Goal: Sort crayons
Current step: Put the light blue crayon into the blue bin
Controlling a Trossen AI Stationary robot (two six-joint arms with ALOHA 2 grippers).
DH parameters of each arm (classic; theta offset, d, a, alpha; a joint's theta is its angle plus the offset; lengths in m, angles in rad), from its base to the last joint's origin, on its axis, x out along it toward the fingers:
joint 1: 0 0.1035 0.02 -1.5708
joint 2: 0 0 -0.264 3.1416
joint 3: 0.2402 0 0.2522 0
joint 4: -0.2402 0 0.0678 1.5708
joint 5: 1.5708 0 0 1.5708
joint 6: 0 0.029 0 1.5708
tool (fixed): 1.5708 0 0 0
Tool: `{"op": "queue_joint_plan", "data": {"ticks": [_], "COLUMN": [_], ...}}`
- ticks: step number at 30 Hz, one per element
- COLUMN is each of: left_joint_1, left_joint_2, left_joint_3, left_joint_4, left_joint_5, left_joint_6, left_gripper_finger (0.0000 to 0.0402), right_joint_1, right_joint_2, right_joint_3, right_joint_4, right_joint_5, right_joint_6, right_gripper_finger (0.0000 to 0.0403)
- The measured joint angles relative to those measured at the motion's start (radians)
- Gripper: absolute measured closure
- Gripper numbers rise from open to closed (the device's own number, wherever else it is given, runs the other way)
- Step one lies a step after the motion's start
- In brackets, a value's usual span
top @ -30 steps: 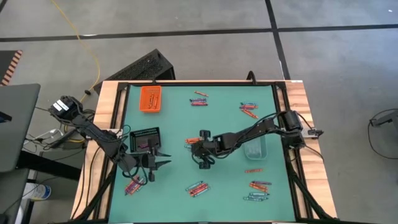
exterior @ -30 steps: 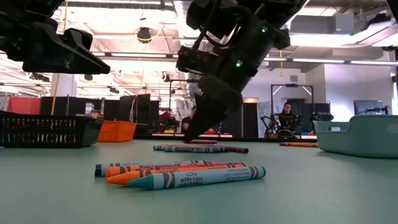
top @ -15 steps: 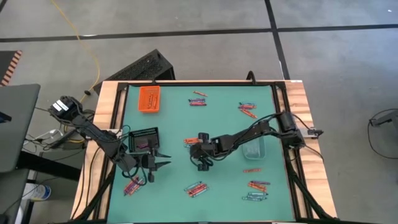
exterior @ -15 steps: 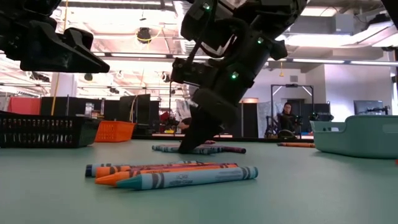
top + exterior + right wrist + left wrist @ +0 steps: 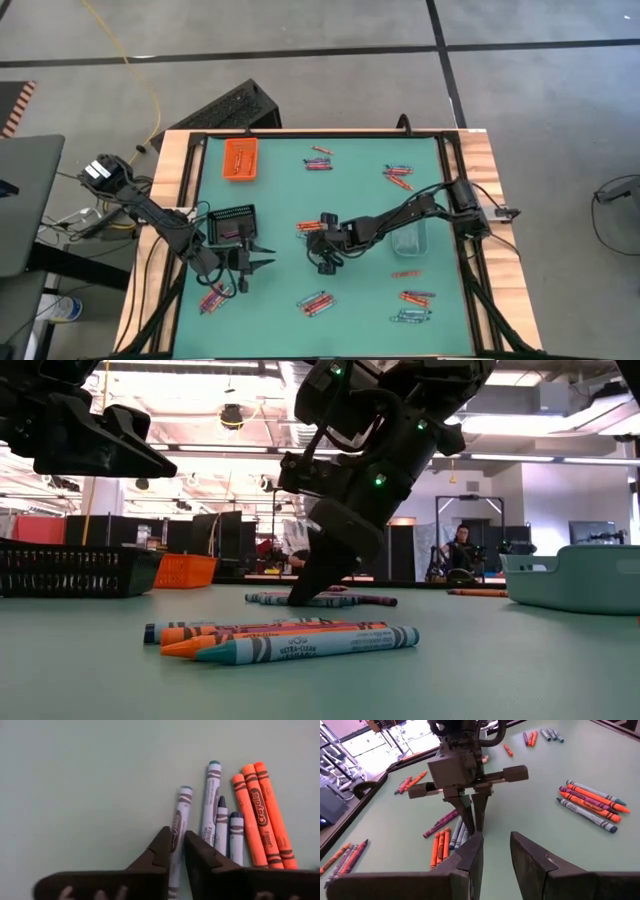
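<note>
Crayons lie in small groups on the green mat. At the middle group [image 5: 308, 227] my right gripper [image 5: 176, 839] points steeply down and is shut on a pale blue crayon [image 5: 181, 810]. That crayon lies beside other blue crayons [image 5: 220, 820] and three orange ones [image 5: 260, 810]. The low view shows its fingertips [image 5: 298, 596] down at mat level. My left gripper [image 5: 262, 258] hangs open above the mat beside the black tray [image 5: 235, 225], with nothing between its fingers [image 5: 470, 852]. My right gripper pinches the pale blue crayon between its two fingertips, on the wrapped middle [image 5: 176, 831] of its length. The fingers come from above at a steep slant and lie across the crayon. The crayon lies flat on the mat, next to its neighbours.
An orange tray [image 5: 241, 158] stands at the far left and a clear tray [image 5: 410, 238] right of centre. More crayon groups lie at the far middle [image 5: 320, 160], far right [image 5: 400, 177], near left [image 5: 213, 298], near middle [image 5: 315, 302] and near right [image 5: 412, 305].
My right gripper has sunk a little, and its fingertips have come down onto the middle crayon group.
</note>
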Motion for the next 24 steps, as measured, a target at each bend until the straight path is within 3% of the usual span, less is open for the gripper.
{"op": "queue_joint_plan", "data": {"ticks": [3,14,21,24], "left_joint_1": [0.0,0.0,0.0,0.0], "left_joint_2": [0.0,0.0,0.0,0.0], "left_joint_3": [0.0,0.0,0.001,0.001], "left_joint_4": [0.0,-0.012,-0.037,-0.038], "left_joint_5": [0.0,0.019,0.022,0.022], "left_joint_6": [0.0,-0.006,-0.021,-0.022], "left_gripper_finger": [0.0315,0.0315,0.0315,0.0315], "right_joint_1": [-0.002,0.007,0.041,0.064], "right_joint_2": [-0.008,-0.082,-0.235,-0.308], "right_joint_3": [0.0,-0.003,0.0,0.001], "right_joint_4": [-0.015,-0.124,-0.308,-0.456], "right_joint_5": [-0.002,-0.012,0.085,0.169], "right_joint_6": [0.0,0.011,0.079,0.187], "right_gripper_finger": [0.0394,0.04,0.04,0.0401]}}
